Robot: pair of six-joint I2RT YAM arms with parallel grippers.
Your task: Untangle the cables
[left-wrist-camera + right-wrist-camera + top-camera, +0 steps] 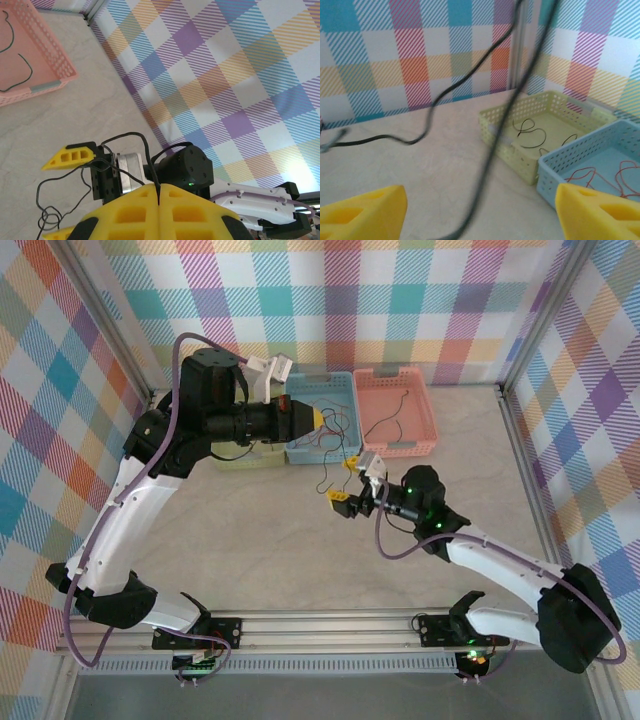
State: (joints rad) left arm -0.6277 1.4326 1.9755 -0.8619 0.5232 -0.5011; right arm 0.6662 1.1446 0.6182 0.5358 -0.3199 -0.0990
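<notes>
two robot arms meet over the middle of a pale table [260,550], a little toward its far edge. the left gripper [159,192] is clenched on a thin black cable [495,145], which rises from the seam between its yellow fingers. this strand droops down through the released, wide-spread jaws of the right gripper [481,200] without being gripped, and more of it curls loosely in the air below. the step in hand looks like taking a second hold to pull the strand straight. to do it well, the right jaws should probably close low on the strand, well apart from the left's pinch, and then draw away gently so the loops slip open instead of tightening. three baskets sit along the far edge: a yellow-green basket [510,145] holding black wires [535,131], a blue basket [565,175] holding red wires [592,175], and a pink basket [47,52] holding a dark wire [24,75]. the blue basket is near both grippers, so a dragged loop could catch on its rim.
</notes>
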